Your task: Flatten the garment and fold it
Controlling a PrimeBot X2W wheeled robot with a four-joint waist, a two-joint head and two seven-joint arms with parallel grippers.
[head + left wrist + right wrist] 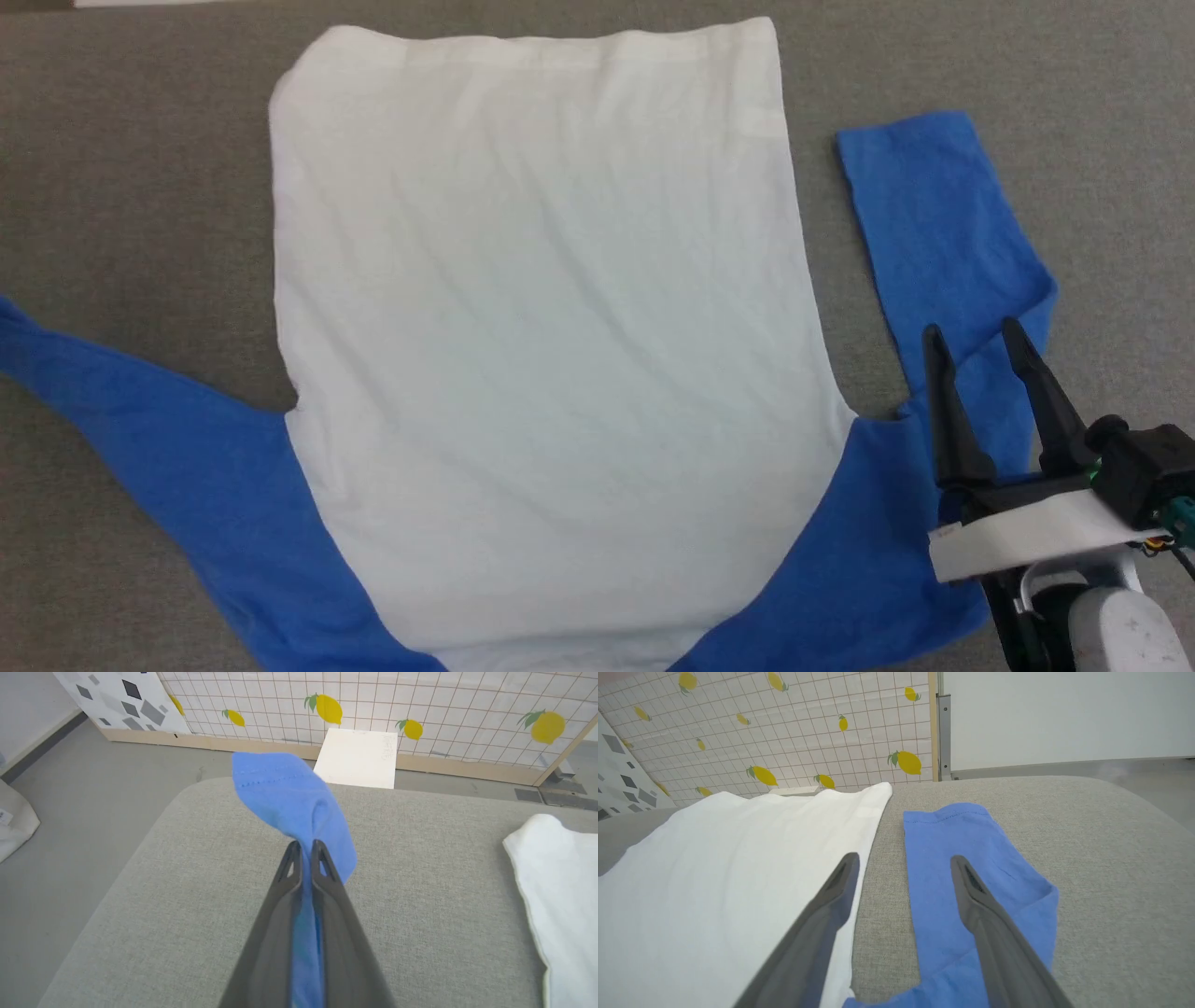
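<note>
- A white cotton T-shirt with bright blue sleeves and shoulders (pixel 541 327) lies spread flat on a grey woven padded surface (pixel 140 187), its shoulders nearest the robot and its hem at the far side.
- The robot's left gripper (pixel 306 851) is clamped on the left blue sleeve; blue cloth runs between the two dark fingers, and the stitched cuff end stands up past their tips, off the grey surface.
- In the head view that left sleeve stretches outward and away to the picture's left edge.
- The right sleeve is bent back on itself, its cuff pointing toward the hem, with a strip of bare grey between it and the white body.
- The right gripper (pixel 973 329) is over that bend with its fingers wide apart and nothing between them; the tips are held above the cloth.
- Behind the surface, the left wrist view shows a grid-patterned wall panel printed with yellow lemons (pixel 444 700) and a white box standing at its foot.
</note>
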